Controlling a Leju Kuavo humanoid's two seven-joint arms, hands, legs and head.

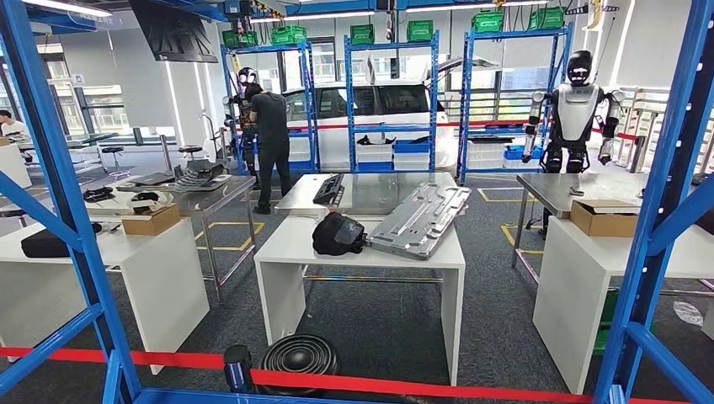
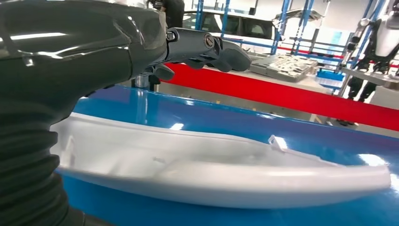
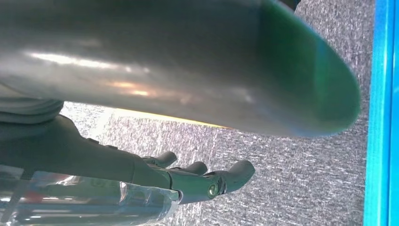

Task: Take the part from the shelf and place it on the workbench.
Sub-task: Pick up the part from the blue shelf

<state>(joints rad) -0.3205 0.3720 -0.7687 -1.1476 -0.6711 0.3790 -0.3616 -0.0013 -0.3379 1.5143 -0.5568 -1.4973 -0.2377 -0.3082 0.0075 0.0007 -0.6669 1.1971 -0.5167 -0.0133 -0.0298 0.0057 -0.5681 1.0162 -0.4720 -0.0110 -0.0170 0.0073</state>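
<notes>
Part (image 2: 226, 174), long and white, was seen lying on the blue shelf (image 2: 197, 115) | left hand (image 2: 207, 49) was held above it, fingers loosely extended, nothing gripped | right hand (image 3: 197, 179) was seen over grey floor (image 3: 301, 179), fingers apart, empty.

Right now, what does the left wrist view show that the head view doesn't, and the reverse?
Left wrist view alone: the long white plastic part lying on the blue shelf board, with the left hand above it, fingers extended and not touching it.

Head view alone: the white workbench carrying a black bag, a person in black, and cardboard boxes.

Both: the red barrier tape, the grey metal panel, the white car and another humanoid robot.
</notes>
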